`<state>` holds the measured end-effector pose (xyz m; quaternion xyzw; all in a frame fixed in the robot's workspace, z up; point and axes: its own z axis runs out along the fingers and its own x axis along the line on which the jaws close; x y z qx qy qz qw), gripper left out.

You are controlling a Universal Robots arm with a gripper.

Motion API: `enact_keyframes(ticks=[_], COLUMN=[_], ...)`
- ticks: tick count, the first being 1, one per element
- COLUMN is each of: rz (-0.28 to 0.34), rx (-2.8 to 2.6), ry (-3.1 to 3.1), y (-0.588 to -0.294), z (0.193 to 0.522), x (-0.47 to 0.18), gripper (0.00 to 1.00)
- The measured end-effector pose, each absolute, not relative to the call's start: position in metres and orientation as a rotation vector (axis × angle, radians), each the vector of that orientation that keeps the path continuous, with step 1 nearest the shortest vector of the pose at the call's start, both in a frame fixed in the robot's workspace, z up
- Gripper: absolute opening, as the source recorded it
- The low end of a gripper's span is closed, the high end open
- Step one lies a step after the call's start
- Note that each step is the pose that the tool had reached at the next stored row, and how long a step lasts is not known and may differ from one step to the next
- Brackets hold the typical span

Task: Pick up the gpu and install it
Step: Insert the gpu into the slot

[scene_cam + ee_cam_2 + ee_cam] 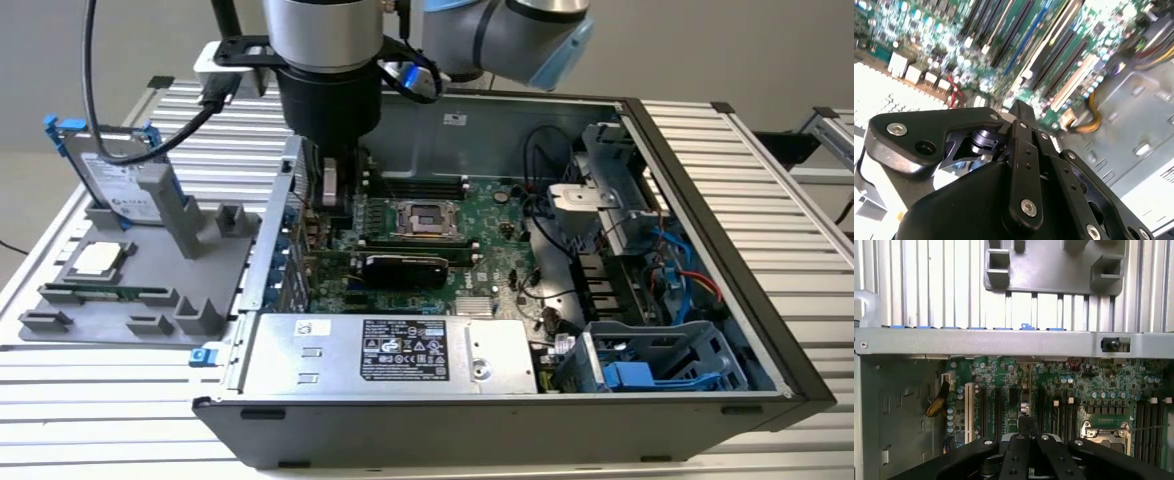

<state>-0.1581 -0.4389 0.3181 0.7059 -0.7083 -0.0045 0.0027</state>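
While the gripper (pixel 336 185) hangs low by the rear wall of the open case (pixel 747 250), the gpu (pixel 407 268) sits inside on the board.
In the exterior view the gpu, a long black-shrouded card, stands across the green motherboard (pixel 494 235) just beside the square metal socket (pixel 430 215), apart from the gripper; a grey moulded tray (pixel 80 330) rests on the ribbed table outside. In the second wrist view the matte black fingers (pixel 1020 107) look pressed together to one narrow tip above long parallel slots (pixel 1064 50). In the first wrist view that tip hovers over the slots, empty.
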Motion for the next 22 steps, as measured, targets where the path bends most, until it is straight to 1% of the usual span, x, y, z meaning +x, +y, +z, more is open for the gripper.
enact_keyframes(ticks=[6,12,22], rz=[-0.014,-0.015,-0.015], rx=[2.214,2.214,2.218], ry=[-2.221,-2.222,-2.217], y=[-0.439,-0.439,-0.439], z=[0.318,0.309,0.299], x=[-0.178,-0.193,-0.199], gripper=[0.0,0.0,0.0])
